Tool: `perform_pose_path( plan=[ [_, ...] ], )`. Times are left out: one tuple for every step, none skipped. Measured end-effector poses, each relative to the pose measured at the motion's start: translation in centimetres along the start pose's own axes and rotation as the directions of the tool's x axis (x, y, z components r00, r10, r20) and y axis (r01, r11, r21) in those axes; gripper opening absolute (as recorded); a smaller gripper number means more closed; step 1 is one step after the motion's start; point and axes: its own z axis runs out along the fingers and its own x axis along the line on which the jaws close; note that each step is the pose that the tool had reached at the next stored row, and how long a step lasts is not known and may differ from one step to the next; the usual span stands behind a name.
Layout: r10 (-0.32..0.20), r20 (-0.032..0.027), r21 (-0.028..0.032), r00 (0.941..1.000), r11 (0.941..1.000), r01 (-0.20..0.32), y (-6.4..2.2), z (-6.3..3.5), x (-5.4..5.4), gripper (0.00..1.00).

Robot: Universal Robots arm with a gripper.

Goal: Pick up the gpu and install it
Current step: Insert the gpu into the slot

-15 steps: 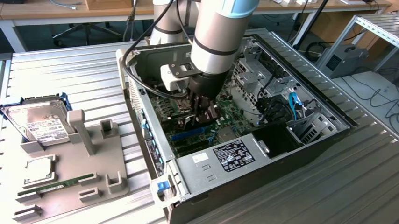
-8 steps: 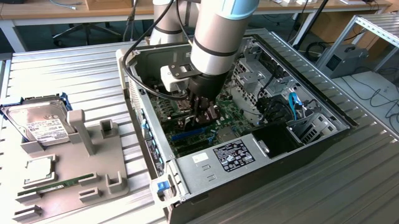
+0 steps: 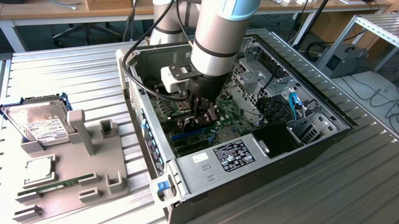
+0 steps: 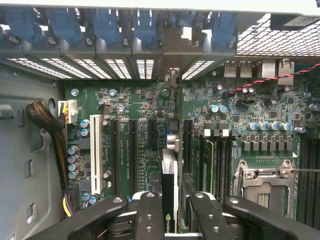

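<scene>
Holding the gpu (image 4: 169, 197) edge-on, the pincer (image 3: 203, 116) reaches down into the open computer case (image 3: 311, 105).

Seen from the wrist, the pincer (image 4: 170, 215) has its two black fingers (image 4: 150, 215) pressed against either face of the thin black card, which stands upright directly over the green motherboard (image 4: 135, 145), among the black expansion slots (image 4: 134, 150) and beside the white slot (image 4: 96, 155). In the exterior view the case lies on its side on the ribbed metal counter (image 3: 74, 74); at nine o'clock from it a grey holder tray (image 3: 74, 182) carries a silver hard drive (image 3: 39, 123), a CPU (image 3: 39, 169) and a green RAM stick (image 3: 56, 184).
</scene>
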Motion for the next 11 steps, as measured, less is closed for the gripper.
perform_pose_path(
  plan=[
    [0.000,0.0000,0.0000,1.0000,1.0000,0.000,0.00,0.00,0.00,0.26],
    [0.000,-0.0001,-0.0001,1.0000,1.0000,0.000,0.00,0.00,0.01,0.26],
    [0.000,-0.0001,-0.0001,1.0000,1.0000,0.000,0.00,0.00,0.01,0.26],
    [0.000,-0.0001,-0.0001,1.0000,1.0000,0.000,0.00,0.00,0.01,0.26],
    [0.000,-0.0002,-0.0001,1.0000,1.0000,0.000,0.00,0.01,0.01,0.26],
    [0.000,-0.0002,-0.0001,1.0000,1.0000,0.000,0.00,0.02,0.01,0.26],
    [0.000,-0.0001,-0.0001,1.0000,1.0000,0.000,0.00,0.03,0.01,0.26],
    [0.000,-0.0001,-0.0001,1.0000,1.0000,0.000,0.00,0.04,0.01,0.26],
    [0.000,-0.0001,-0.0001,1.0000,1.0000,0.000,0.00,0.06,0.01,0.26],
    [0.000,-0.0001,-0.0001,1.0000,1.0000,0.000,0.00,0.07,0.01,0.26],
    [0.000,-0.0001,-0.0001,1.0000,1.0000,0.000,0.00,0.09,0.01,0.26]
  ],
)
